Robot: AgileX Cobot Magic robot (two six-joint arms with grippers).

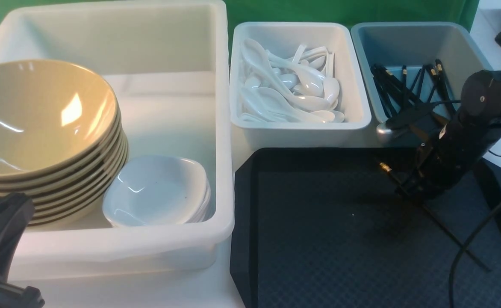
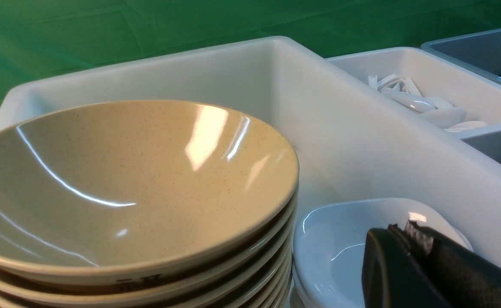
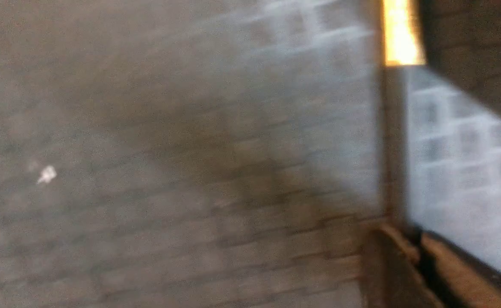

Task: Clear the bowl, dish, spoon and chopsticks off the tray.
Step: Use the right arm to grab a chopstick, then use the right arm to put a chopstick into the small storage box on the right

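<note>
On the black tray (image 1: 319,239) my right gripper (image 1: 409,190) is down and shut on the thin black chopsticks (image 1: 460,241). Their gold-tipped end sticks out toward the tubs. In the blurred right wrist view the chopsticks (image 3: 393,149) run up from the closed gripper (image 3: 413,252) over the tray (image 3: 190,171). The yellow bowl (image 1: 32,115) tops a stack in the big white tub (image 1: 222,128), with the white dish (image 1: 156,192) beside it. My left gripper (image 2: 404,231) hovers shut and holding nothing in front of the bowl (image 2: 126,171) stack. The spoon is off the tray.
A white tub (image 1: 297,128) of plain white spoons and a grey tub (image 1: 404,38) with several black sticks stand behind the tray. A black cable (image 1: 468,248) hangs over the tray's right side. The left arm (image 1: 2,239) sits at the near left corner.
</note>
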